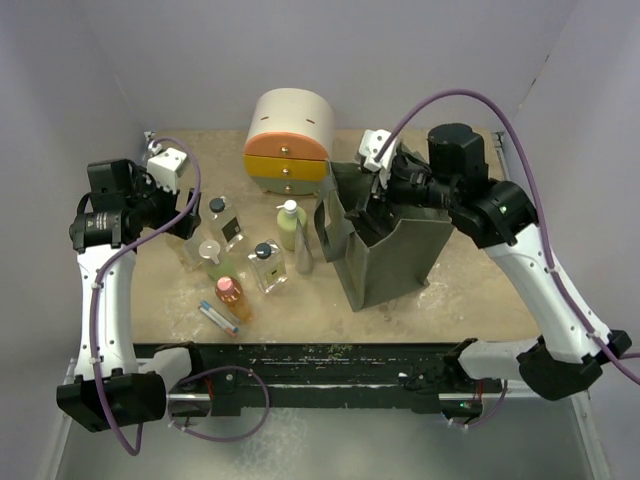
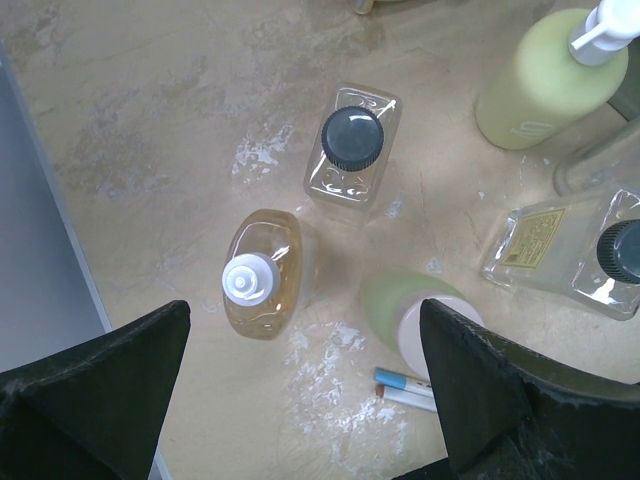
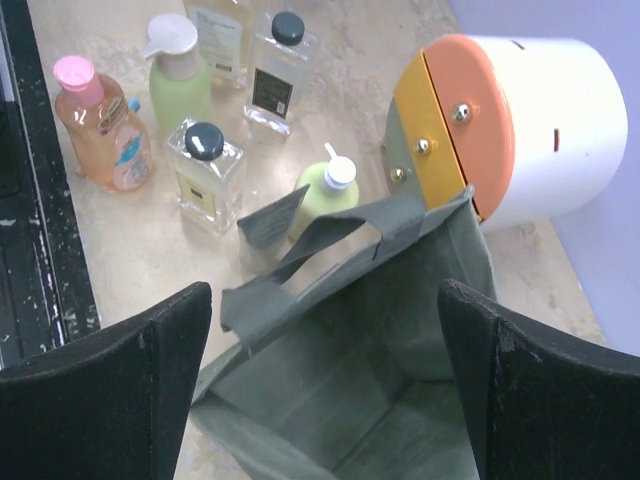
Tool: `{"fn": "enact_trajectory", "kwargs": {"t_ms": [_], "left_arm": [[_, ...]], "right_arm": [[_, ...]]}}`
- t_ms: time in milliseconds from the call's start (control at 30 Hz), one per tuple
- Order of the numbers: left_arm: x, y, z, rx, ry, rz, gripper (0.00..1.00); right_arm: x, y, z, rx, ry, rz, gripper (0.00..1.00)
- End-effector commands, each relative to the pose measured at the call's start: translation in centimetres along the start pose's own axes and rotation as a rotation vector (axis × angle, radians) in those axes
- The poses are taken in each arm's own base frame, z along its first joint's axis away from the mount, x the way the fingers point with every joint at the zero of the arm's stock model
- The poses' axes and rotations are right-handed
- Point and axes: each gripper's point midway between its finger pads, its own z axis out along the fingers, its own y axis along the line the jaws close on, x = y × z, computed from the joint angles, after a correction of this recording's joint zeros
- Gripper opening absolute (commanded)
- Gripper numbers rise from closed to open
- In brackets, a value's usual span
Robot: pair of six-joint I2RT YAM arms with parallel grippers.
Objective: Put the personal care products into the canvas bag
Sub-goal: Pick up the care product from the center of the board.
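Canvas bag [image 3: 400, 330] stands open for loading; right pincer [image 3: 325, 390] hangs over its mouth, released, empty. Left pincer [image 2: 310, 400], spread wide, hovers over bottles [image 2: 350, 150] on the table [image 2: 150, 100].

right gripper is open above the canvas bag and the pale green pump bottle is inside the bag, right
Not quite: the pale green pump bottle is not inside the canvas bag; the right wrist view shows it standing on the table beside the bag. The right gripper is open above the bag.
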Motion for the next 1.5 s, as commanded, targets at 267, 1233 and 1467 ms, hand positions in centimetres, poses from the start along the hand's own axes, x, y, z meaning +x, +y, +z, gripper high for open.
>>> {"fn": "enact_trajectory", "kwargs": {"t_ms": [267,1233,1467], "left_arm": [[-1.6,0.4,-1.6,-0.04,-0.062,0.028,0.99],[-1.3,1.4,-3.0,-0.141,-0.094,-0.12,0.99],[-1.2,1.1,-3.2,-0.133,-0.106,-0.122,0.99]], "right_arm": [[-4.7,-1.5,6.3,-0.023,-0.079,-0.045,0.95],[5.6,10.3,21.3,-0.471,0.21,-0.387,0.98],[8.3,11.4,23.4,-0.521,0.295,-0.431,0.98]]}}
